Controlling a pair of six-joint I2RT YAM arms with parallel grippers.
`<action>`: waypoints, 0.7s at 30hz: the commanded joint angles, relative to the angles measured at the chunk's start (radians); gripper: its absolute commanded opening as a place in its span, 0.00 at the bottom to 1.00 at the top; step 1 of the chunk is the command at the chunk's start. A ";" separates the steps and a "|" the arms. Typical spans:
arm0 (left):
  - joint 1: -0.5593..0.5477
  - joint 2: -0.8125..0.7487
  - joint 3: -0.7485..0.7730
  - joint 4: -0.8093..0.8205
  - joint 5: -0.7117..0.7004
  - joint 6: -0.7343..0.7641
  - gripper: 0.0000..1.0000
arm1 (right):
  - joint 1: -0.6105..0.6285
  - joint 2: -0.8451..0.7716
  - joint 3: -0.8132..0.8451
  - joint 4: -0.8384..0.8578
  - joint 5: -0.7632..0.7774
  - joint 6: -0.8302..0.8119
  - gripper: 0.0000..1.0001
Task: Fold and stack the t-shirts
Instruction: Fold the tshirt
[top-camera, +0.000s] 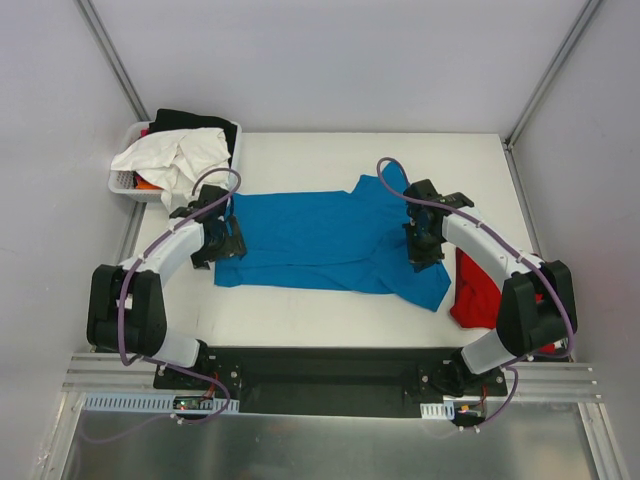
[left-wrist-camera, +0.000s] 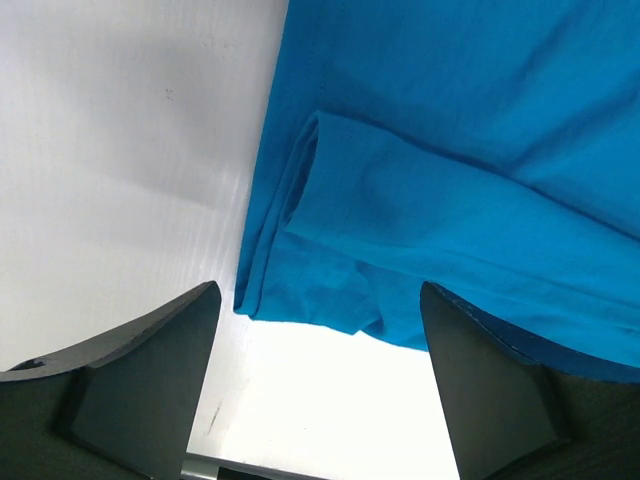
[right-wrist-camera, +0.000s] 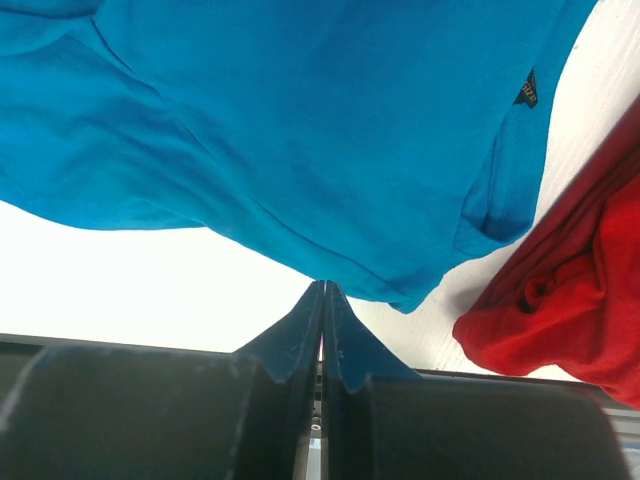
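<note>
task early. turquoise shirt (top-camera: 320, 240) lies spread across the middle of the bench (top-camera: 300, 322), its near edge doubled into a narrow fold (only a start, i judge). no finished fold, no stack yet. red shirt (top-camera: 478, 290) sits crumpled just beside the turquoise shirt's near-right corner, not yet laid out.

left gripper (left-wrist-camera: 318, 300) gapes wide over the turquoise shirt's doubled edge, holding nothing. right gripper (right-wrist-camera: 322, 290) has its fingers pressed together over the turquoise shirt's right end; cannot tell whether cloth is pinched.

bench is white and matte, with plain pale walls around it. basket (top-camera: 120, 185) beyond the turquoise shirt's far-left corner holds a white garment (top-camera: 175, 155) and a black garment (top-camera: 190, 120).
</note>
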 joint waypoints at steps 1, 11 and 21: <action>0.001 -0.016 -0.029 0.042 0.007 0.006 0.82 | -0.002 -0.015 0.008 -0.027 0.001 -0.014 0.03; 0.001 0.101 0.028 0.082 0.041 0.034 0.68 | -0.003 -0.039 -0.006 -0.033 0.021 -0.011 0.03; 0.001 0.165 0.071 0.109 0.058 0.078 0.32 | -0.003 -0.056 -0.021 -0.042 0.040 -0.005 0.03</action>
